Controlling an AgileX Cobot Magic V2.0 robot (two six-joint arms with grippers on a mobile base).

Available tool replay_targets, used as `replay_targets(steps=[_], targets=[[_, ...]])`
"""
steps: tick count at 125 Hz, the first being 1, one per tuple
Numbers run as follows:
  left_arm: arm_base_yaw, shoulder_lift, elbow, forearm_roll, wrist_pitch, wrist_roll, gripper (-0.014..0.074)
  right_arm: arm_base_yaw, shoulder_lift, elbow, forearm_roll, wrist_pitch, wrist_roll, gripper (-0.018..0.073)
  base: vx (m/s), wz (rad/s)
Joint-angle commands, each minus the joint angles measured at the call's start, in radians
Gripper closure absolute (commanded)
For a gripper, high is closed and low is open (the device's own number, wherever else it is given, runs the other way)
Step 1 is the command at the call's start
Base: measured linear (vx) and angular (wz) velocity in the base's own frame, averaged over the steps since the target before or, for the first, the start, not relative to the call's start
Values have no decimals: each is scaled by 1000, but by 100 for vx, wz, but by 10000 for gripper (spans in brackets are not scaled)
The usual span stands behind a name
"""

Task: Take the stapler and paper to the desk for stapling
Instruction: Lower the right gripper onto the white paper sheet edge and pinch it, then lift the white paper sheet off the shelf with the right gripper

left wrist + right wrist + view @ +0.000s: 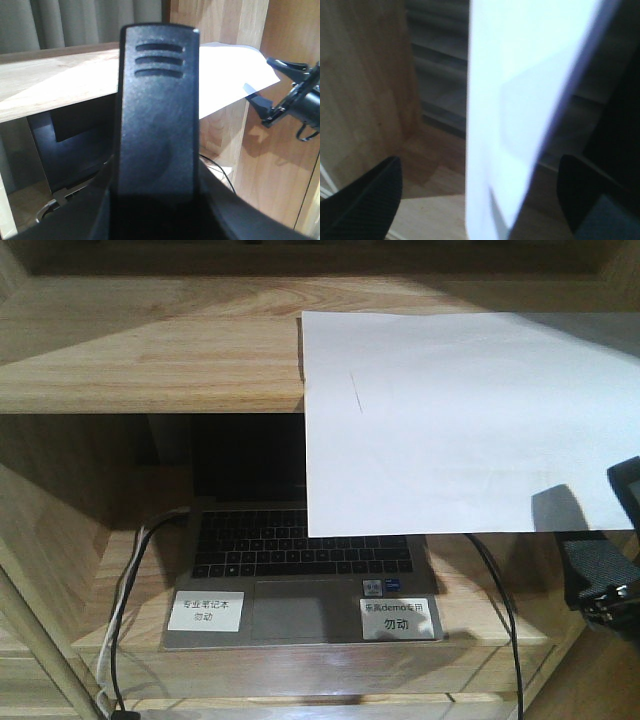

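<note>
Warm, bright light comes from about 12 o'clock. The paper [450, 420] glares almost white, with a grey shadow at its 5 o'clock corner. The right wrist view is heavily blurred, perhaps from closeness; the left wrist foreground is soft.

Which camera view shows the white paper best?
The exterior front-facing view: the paper shows almost whole, overhanging the shelf above the laptop. The left wrist view shows only one far corner; the right wrist view shows a close, blurred strip.

Labelled laptop [300, 570] on wooden shelf [300, 665]
</note>
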Motion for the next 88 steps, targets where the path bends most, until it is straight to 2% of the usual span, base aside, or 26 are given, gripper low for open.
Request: replay_targets(steps=[1, 60, 88], targets=[[-6, 18, -23, -16, -116, -2, 603, 3, 18, -24, 8, -165, -26, -36, 0, 0], [-6, 18, -23, -16, -116, -2, 603, 3, 47, -123, 32, -173, -117, -36, 0, 0], [-6, 18, -23, -16, -115, -2, 603, 3, 71, -147, 27, -205, -117, -34, 0, 0]])
